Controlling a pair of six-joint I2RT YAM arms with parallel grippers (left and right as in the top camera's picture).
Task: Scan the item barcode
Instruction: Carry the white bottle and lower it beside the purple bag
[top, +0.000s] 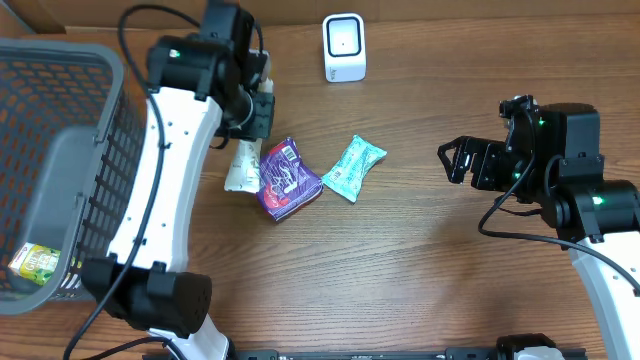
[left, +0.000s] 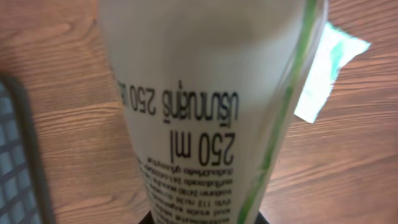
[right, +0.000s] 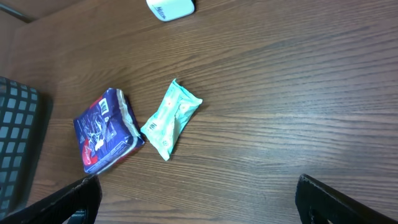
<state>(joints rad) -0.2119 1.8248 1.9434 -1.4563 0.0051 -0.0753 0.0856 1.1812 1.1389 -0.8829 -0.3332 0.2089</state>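
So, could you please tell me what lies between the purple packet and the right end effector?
Only the teal packet lies between the purple packet and the right end effector, as the overhead view shows.

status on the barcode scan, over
Left gripper shut on white pouch, not yet at scanner. Right gripper open, empty. Purple pack and teal pack beside pouch, none between it and scanner.

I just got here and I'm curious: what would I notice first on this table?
The left gripper is shut on a white pouch that fills its wrist camera view. Next to it on the table lie a purple packet and a green packet. A big gray basket sits at the left side.
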